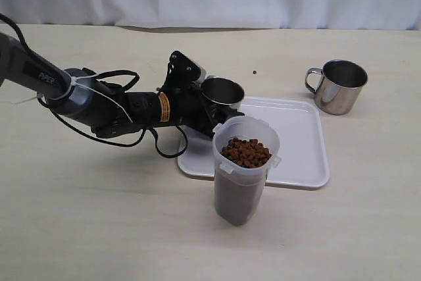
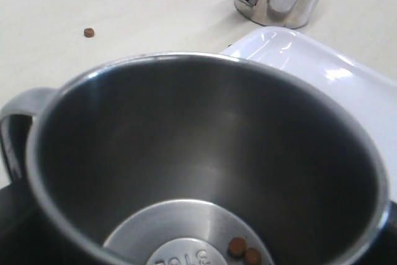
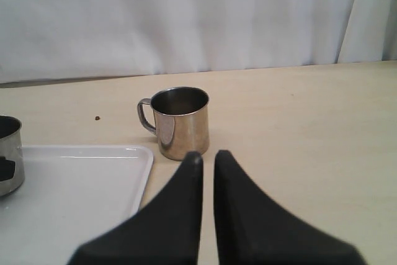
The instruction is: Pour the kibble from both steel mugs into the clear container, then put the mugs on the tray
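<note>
Exterior view shows a pale wooden table (image 1: 99,228) with the white tray (image 1: 299,136) lying flat near its middle; the left arm (image 1: 85,97) reaches in low from the left, its cables looped beside it, and the left gripper (image 1: 212,111) has its jaws spread wide and clamped around the first steel mug (image 1: 222,92), which is upright over the tray's far left corner; whether the mug's base rests on the tray cannot be told; the clear container (image 1: 245,176) stands on the table touching the tray's near edge, just in front of that mug, filled nearly to the rim with kibble (image 1: 245,153); the second steel mug (image 1: 339,87) stands upright on the table just beyond the tray's far right corner, handle to the left; the right gripper (image 3: 208,159) points at this mug from a short way off, jaws drawn together with only a thin slit between them, gripping nothing; two pellets (image 2: 243,251) lie on the first mug's bottom; one stray pellet (image 1: 254,72) lies on the table beyond the tray.
</note>
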